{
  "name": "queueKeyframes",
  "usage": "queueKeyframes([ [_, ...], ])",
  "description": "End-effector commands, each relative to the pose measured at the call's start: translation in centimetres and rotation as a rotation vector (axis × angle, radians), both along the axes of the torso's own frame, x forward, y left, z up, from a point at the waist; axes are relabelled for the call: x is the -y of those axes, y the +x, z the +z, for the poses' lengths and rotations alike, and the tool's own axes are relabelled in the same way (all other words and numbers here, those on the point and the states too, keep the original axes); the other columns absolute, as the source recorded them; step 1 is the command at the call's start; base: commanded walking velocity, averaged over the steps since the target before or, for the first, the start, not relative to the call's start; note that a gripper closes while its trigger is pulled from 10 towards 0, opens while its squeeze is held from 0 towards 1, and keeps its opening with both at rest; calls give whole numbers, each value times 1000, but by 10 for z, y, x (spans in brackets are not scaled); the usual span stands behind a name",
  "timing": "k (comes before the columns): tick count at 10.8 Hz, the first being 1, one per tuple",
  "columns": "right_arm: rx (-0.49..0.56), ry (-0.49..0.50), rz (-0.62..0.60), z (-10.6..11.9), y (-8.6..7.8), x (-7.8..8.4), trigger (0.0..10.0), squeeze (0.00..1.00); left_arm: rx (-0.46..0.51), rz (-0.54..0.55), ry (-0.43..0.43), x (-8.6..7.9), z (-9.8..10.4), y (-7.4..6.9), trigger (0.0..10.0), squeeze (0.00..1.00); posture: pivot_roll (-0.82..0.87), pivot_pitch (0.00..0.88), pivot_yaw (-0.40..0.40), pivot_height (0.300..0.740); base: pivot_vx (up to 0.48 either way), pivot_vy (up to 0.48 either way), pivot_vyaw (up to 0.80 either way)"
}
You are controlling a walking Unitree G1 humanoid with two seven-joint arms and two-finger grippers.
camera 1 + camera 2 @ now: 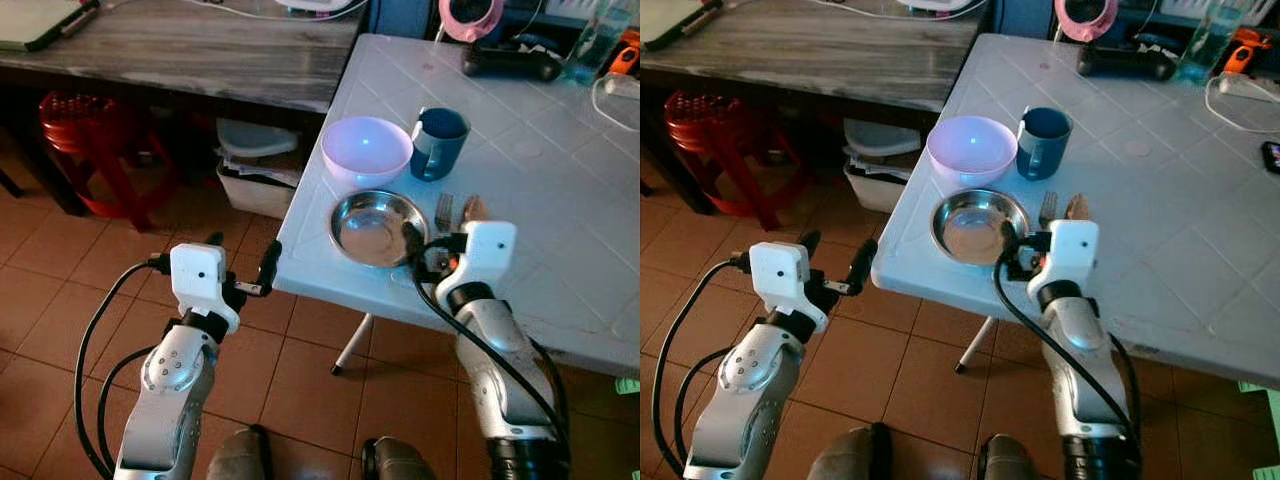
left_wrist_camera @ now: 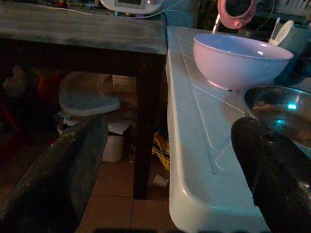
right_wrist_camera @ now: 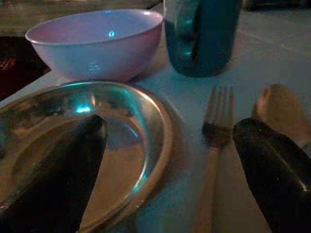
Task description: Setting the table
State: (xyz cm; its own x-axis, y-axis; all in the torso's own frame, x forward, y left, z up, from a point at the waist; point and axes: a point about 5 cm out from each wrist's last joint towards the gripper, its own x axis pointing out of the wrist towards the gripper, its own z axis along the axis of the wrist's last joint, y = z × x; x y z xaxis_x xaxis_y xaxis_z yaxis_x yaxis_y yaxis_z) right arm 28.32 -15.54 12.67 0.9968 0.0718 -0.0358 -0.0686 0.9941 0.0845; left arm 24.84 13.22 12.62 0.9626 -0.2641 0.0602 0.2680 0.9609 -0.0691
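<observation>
Hovering spread over the fork (image 3: 214,141) and spoon (image 3: 277,109) beside the plate (image 1: 378,226), the right hand (image 1: 432,255) looked poised to straighten them — bowl (image 1: 366,149) and mug (image 1: 440,141) grouped behind — while the left hand (image 1: 242,265), also spread, waited off the surface's (image 1: 560,200) edge.

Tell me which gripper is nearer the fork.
Right. The right gripper hangs open just above the fork, fingers on either side; the left gripper is off the table's edge, over the floor.
</observation>
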Motion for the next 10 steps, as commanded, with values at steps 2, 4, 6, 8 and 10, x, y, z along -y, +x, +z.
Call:
queueKeyframes([
  [2,-68,52,51,-10,1,-8,10000,0,3,-7,4,1,3,-2,10000,0,10,175,3,740,0,0,0],
  [4,-98,78,103,-14,0,-13,4314,0,0,-7,4,2,2,-2,10000,0,6,177,3,740,0,0,0],
  [6,-88,82,121,-11,2,-16,0,0,-1,-13,3,4,2,-3,10000,0,6,174,1,740,0,0,0],
  [8,-120,94,128,-13,2,-16,0,0,-1,-11,2,3,2,-3,10000,0,9,176,-2,740,0,0,0],
  [10,-190,139,122,-20,-1,-16,0,0,-6,-12,2,4,1,-3,10000,0,6,176,-4,740,0,0,0],
])
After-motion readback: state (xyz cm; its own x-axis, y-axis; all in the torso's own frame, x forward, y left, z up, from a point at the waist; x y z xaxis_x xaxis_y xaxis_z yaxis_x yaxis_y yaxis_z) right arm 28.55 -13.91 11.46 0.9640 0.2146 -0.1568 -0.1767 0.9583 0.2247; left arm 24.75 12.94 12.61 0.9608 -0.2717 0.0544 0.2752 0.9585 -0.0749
